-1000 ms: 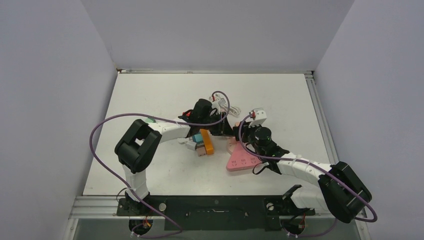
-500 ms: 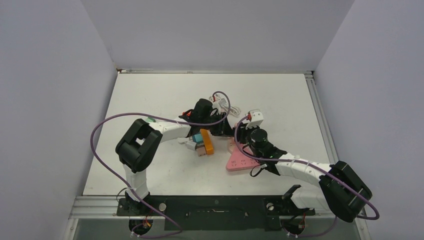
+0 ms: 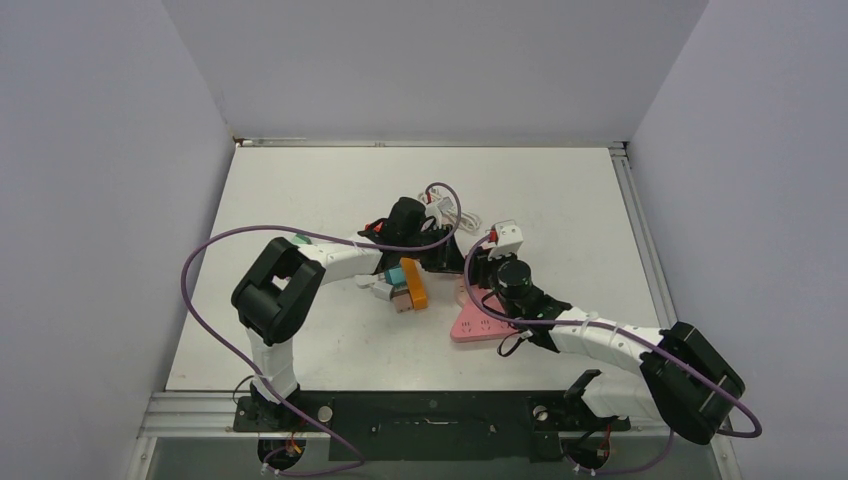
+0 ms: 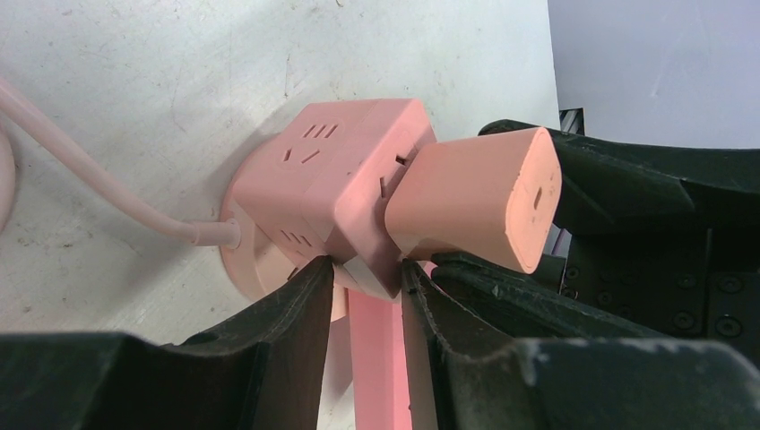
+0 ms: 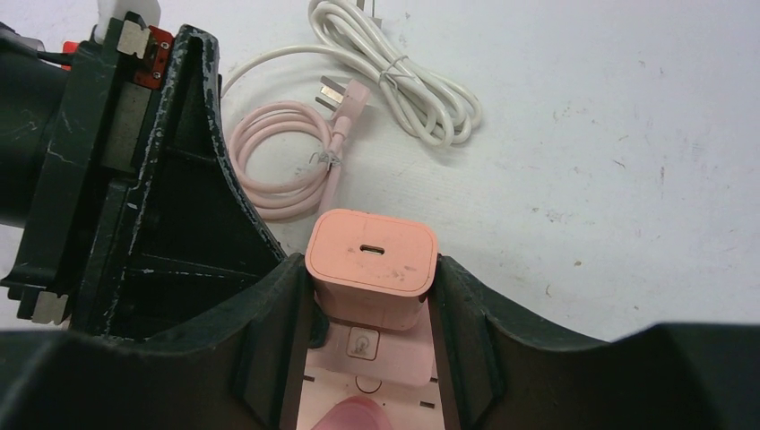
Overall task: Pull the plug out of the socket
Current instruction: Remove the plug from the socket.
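Note:
The socket (image 4: 332, 179) is a pink cube on a round base with a pink cord. The plug (image 4: 475, 197), a pink charger block, sticks out of its right face, slightly tilted, with a thin gap at the joint. My left gripper (image 4: 367, 278) is shut on the cube's lower corner. My right gripper (image 5: 372, 305) is shut on the plug (image 5: 372, 255), one finger on each side. Part of the socket's face (image 5: 376, 381) shows below it. In the top view both grippers, left (image 3: 445, 258) and right (image 3: 475, 270), meet mid-table and hide the socket.
A coiled pink cable (image 5: 287, 161) and a bundled white cable (image 5: 403, 72) lie just beyond the grippers. A flat pink panel (image 3: 482, 322) rests under the right arm. An orange and teal block (image 3: 408, 285) sits beside the left forearm. Walls enclose the table.
My right wrist has shifted a little to the left, toward the left gripper. The left arm has hardly moved, and both grips have held.

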Robot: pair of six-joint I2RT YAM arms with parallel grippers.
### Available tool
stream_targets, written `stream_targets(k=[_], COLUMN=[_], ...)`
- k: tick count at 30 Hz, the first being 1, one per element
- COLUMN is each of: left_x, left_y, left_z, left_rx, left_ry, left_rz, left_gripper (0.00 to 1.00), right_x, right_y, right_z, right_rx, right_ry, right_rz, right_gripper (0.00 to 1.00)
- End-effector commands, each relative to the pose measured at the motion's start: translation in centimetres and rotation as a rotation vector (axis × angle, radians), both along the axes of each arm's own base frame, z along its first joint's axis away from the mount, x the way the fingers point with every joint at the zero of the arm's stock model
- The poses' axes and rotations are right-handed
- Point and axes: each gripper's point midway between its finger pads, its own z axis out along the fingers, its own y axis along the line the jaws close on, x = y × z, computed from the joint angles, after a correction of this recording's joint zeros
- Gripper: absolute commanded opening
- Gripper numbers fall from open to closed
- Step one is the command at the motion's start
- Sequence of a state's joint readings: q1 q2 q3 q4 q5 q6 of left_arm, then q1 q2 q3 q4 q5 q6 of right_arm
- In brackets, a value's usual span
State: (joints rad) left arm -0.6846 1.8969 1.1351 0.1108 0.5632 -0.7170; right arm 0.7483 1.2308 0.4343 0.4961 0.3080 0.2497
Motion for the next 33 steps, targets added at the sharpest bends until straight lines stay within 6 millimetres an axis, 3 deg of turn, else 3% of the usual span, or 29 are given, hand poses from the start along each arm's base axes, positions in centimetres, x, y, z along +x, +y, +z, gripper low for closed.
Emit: stream_targets(k=[1,12,25,29,33], left_x=[-2.9,-2.9,-2.6,-1.5,0.7], left_y=[2.8,2.8,2.7,1.8,0.8], left_z=[-7.3,-7.2,-6.9,-4.7,0.3], left_rx=[0.231,0.23,0.23,0.184,0.089], left_ry=[0.116,0.113,0.098,0.029,-0.101], left_rz=[-0.016,-0.015,-0.014,-0.021,-0.031], left_gripper=[0.29,0.28,0.28,0.43,0.67], right_x=[-0.5,0.0,-0.2,-0.3,-0.4], right_y=[2.9,1.4,-0.3,-0.7,-1.1], right_z=[3.6,3.4,5.7,6.6,7.8], right_rx=[0.085,0.095,0.18,0.186,0.184], right_ry=[-0.079,-0.067,-0.108,-0.126,-0.147], right_rz=[0.114,0.019,-0.02,-0.034,-0.043], right_gripper=[0.05,0.05,0.05,0.05,0.05])
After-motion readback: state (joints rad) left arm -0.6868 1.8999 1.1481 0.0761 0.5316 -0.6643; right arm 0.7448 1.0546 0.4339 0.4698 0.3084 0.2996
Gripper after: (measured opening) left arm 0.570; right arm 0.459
